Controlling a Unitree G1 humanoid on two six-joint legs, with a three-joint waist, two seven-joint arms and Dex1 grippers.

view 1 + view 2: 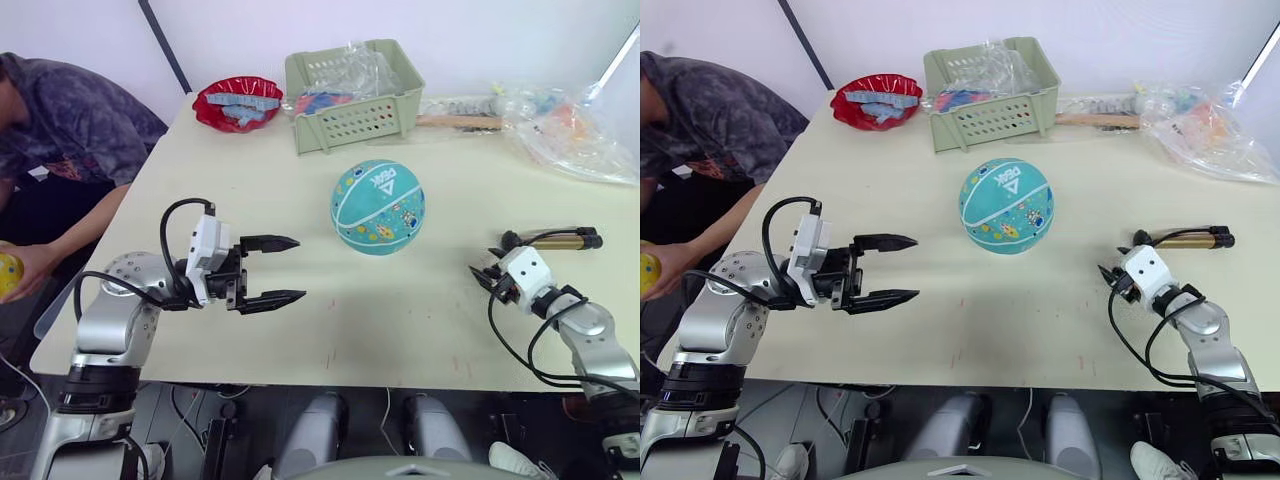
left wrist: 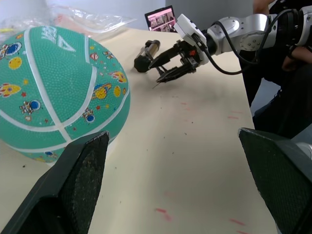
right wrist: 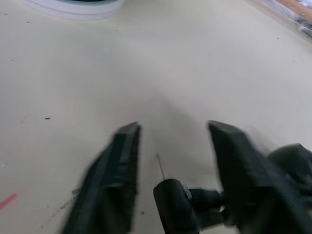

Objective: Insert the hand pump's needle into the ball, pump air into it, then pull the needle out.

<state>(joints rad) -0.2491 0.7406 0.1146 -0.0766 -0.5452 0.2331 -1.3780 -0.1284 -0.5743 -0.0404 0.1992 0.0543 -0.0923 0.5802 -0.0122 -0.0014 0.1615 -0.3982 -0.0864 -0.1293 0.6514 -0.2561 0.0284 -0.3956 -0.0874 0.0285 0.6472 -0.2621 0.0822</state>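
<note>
Two claws parted, right claw (image 3: 170,161) around needle (image 3: 160,167), ball (image 1: 378,207) mid-table

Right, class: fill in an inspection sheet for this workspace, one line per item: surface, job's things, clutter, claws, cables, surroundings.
Surface: cream table, faint red marks near the front edge.
Job's things: teal ball mid-table, free of both claws; hand pump lying at the robot's right; needle between the right claw's fingers, not in the ball.
Clutter: green basket, red bowl, plastic bags along the far edge.
Claws: left claw open, empty; right claw open around the hose tip.
Cables: black wiring on both arms.
Surroundings: seated person on the robot's left holding a yellow ball.
</note>
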